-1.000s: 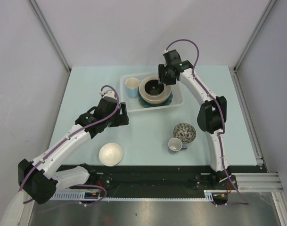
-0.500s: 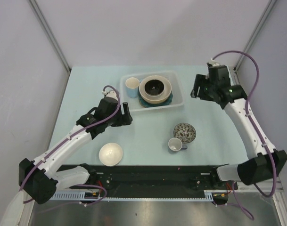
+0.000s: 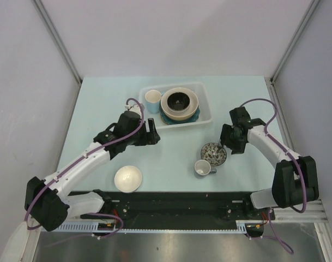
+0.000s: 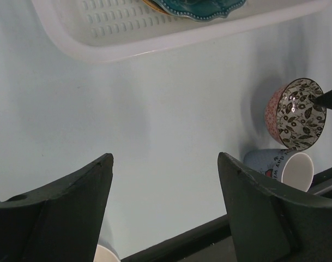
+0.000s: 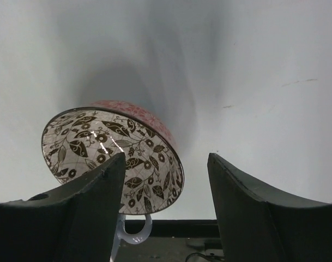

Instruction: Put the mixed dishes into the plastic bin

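**Right arm lines up on the patterned bowl — three dishes to go**

The pale counter carries the plastic bin at its far middle. The bin already holds a stack: a teal scalloped plate at the bottom, a tan dish on it, and a black bowl nested inside. A small light blue mug stands beside the stack.

Three dishes sit on the counter, well short of the bin: a white bowl near the front edge, a leaf-patterned bowl to its right, and a mug standing beside that bowl.

The step in hand looks like a reach for the patterned bowl. The right gripper hangs over its rim, jaws spread and holding nothing. Next it would need to drop one finger inside the rim and one outside, close, lift, and carry the bowl to the bin's free corner.

The left gripper hovers over bare counter just in front of the bin, jaws spread and empty.

Whether a right finger touches the rim is unclear — the left wrist view shows a dark tip right at it. The tan dish hides most of the teal plate. The right wrist view catches only the mug's handle, and the mug's print is unreadable.
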